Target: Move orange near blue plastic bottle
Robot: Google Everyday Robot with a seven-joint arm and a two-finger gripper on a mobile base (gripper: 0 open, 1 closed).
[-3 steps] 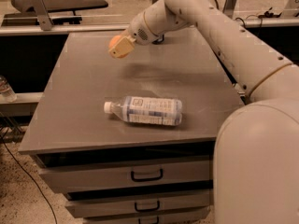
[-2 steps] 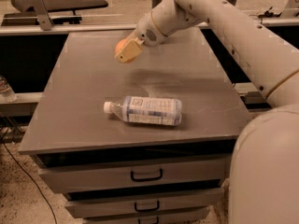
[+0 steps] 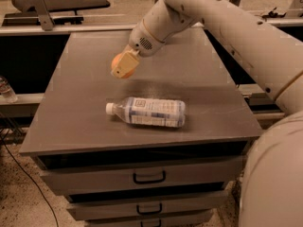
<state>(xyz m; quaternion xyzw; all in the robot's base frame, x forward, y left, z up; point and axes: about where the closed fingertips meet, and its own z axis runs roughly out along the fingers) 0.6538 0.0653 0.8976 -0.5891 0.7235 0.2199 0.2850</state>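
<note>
Grey cabinet top (image 3: 71,108), blue plastic bottle (image 3: 149,111) lying sideways; gripper (image 3: 124,66) hovers behind it, clamped on the orange (image 3: 114,62) — lower your load gently beside the bottle, without nudging it

A lab-like workroom: grey drawer cabinet (image 3: 94,179), metal bench (image 3: 61,1) behind, cable (image 3: 24,176) on floor (image 3: 16,209), pincer (image 3: 123,69) holding orange (image 3: 114,62) above the cabinet.

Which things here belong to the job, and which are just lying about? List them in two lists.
Job in hand:
- orange, gripped in the gripper above the table
- blue plastic bottle, lying on its side on the table

Just there:
- drawers under the tabletop
- dark stand at back left
</note>
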